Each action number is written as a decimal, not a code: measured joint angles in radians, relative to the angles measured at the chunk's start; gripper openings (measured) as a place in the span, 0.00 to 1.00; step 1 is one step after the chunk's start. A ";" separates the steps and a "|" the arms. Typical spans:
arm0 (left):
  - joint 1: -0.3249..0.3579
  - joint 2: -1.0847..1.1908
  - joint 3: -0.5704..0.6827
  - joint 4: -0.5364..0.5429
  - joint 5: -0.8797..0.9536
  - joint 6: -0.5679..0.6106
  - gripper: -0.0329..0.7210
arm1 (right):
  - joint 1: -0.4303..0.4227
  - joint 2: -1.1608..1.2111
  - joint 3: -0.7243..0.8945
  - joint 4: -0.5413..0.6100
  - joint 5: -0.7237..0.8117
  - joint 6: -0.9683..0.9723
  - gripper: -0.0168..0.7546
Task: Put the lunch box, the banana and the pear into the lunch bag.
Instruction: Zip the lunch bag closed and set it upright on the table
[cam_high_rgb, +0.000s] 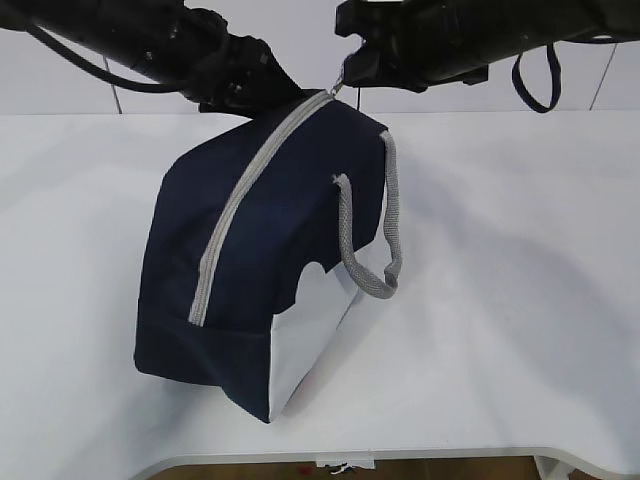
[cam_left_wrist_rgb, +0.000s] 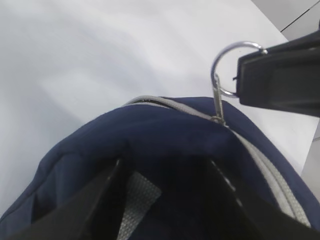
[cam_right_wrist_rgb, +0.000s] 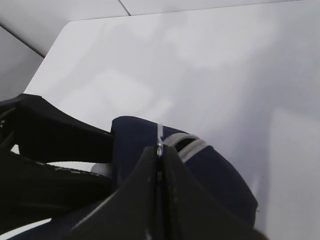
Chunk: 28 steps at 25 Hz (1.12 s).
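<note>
The navy lunch bag (cam_high_rgb: 270, 250) lies tilted on the white table, with its grey zipper (cam_high_rgb: 235, 205) closed along its visible length. My right gripper (cam_right_wrist_rgb: 160, 150) is shut on the metal ring pull (cam_left_wrist_rgb: 225, 70) at the bag's far top end; it also shows in the exterior view (cam_high_rgb: 350, 85). My left gripper (cam_left_wrist_rgb: 165, 172) is part open at the bag's far end (cam_left_wrist_rgb: 165, 130), with navy fabric and grey webbing between its fingers; in the exterior view it is at the top left (cam_high_rgb: 235, 95). The lunch box, banana and pear are out of view.
A grey webbing handle (cam_high_rgb: 385, 250) hangs off the bag's right side. The white table (cam_high_rgb: 520, 250) stretches to both sides, with its front edge near the bottom of the exterior view. A dark strap (cam_high_rgb: 535, 85) hangs from the right arm.
</note>
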<state>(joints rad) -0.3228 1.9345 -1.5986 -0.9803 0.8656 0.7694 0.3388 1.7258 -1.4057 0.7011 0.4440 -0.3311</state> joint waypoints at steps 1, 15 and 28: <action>-0.002 0.000 0.000 0.006 0.000 -0.002 0.56 | 0.000 0.000 0.000 0.002 0.000 0.000 0.01; -0.049 0.010 -0.039 0.143 -0.001 -0.004 0.03 | 0.000 0.000 0.000 0.028 0.004 -0.025 0.01; -0.004 -0.100 -0.090 0.261 0.176 -0.007 0.03 | 0.002 0.000 -0.002 0.034 -0.029 -0.051 0.01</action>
<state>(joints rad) -0.3268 1.8341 -1.6888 -0.7196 1.0413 0.7623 0.3405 1.7258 -1.4081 0.7355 0.4149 -0.3822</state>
